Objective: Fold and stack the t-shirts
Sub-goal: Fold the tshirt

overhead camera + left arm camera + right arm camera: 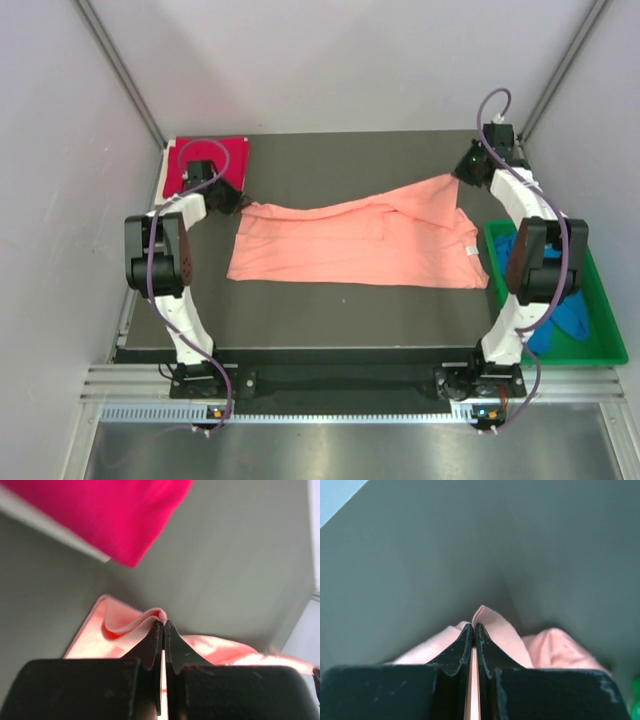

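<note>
Salmon-pink t-shirt (360, 240) lies spread across the middle of the table (300, 310), with my left pincer (163, 625) clamped on its ten o'clock corner and my right pincer (474, 627) on its two o'clock corner, pinching the far edge so that, I judge, I can fold it toward six o'clock.

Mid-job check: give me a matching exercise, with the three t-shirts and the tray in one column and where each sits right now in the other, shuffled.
Things
1. salmon-pink t-shirt
2. crimson-red t-shirt
3. blue t-shirt
4. green tray

Places
A. lying inside the tray
B. far-left corner of the table
C. along the table's right side, by the right arm
D. spread across the middle of the table

Pairs: 1-D, 2-B, 3-A, 4-C
</note>
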